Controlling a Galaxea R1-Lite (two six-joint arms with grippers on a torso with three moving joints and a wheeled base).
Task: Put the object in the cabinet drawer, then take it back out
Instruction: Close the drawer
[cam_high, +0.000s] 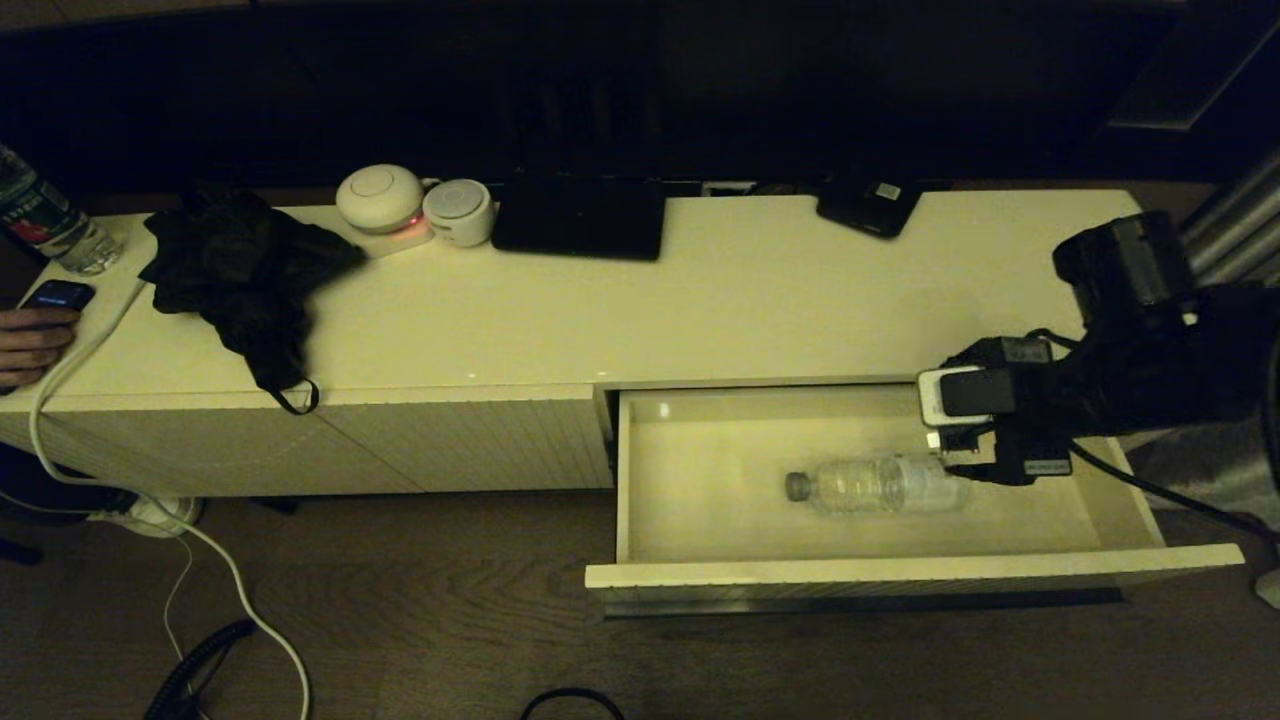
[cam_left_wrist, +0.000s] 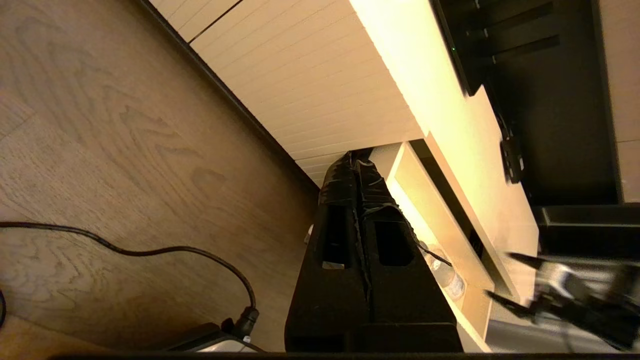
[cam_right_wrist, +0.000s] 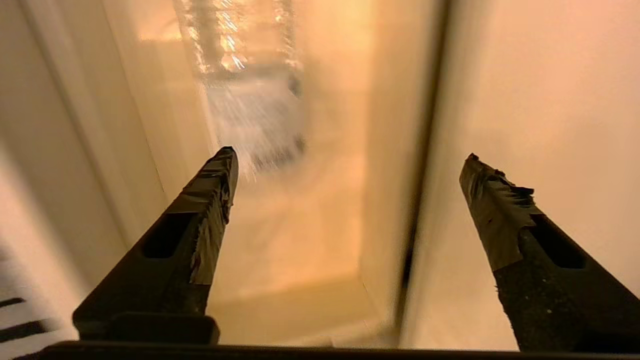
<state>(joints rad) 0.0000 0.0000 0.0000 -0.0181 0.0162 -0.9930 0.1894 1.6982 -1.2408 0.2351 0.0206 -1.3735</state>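
The water bottle (cam_high: 880, 484) lies on its side on the floor of the open cabinet drawer (cam_high: 900, 574), its grey-white cap toward the robot's left and its base toward the right; it sits roughly midway between the drawer's front and back walls, about centred from left to right; the drawer stands pulled out from the right half of the white cabinet (cam_high: 300, 440), with the ribbed panel beside it shut. The right end effector (cam_right_wrist: 347, 165) hovers just at the bottle's base end, over the drawer's right part; its two dark fingers (cam_right_wrist: 205, 210) are spread wide apart and grip nothing, the bottle (cam_right_wrist: 250, 115) showing blurred beyond them. The left end effector (cam_left_wrist: 356, 170) hangs low beside the cabinet front above the wooden floor, its fingers pressed together and empty. On the worktop (cam_high: 760, 300) lie a crumpled black cloth (cam_high: 245, 275), two round white devices (cam_high: 415, 205), a flat black box (cam_high: 580, 215) and another bottle (cam_high: 45, 220) at the far left edge.
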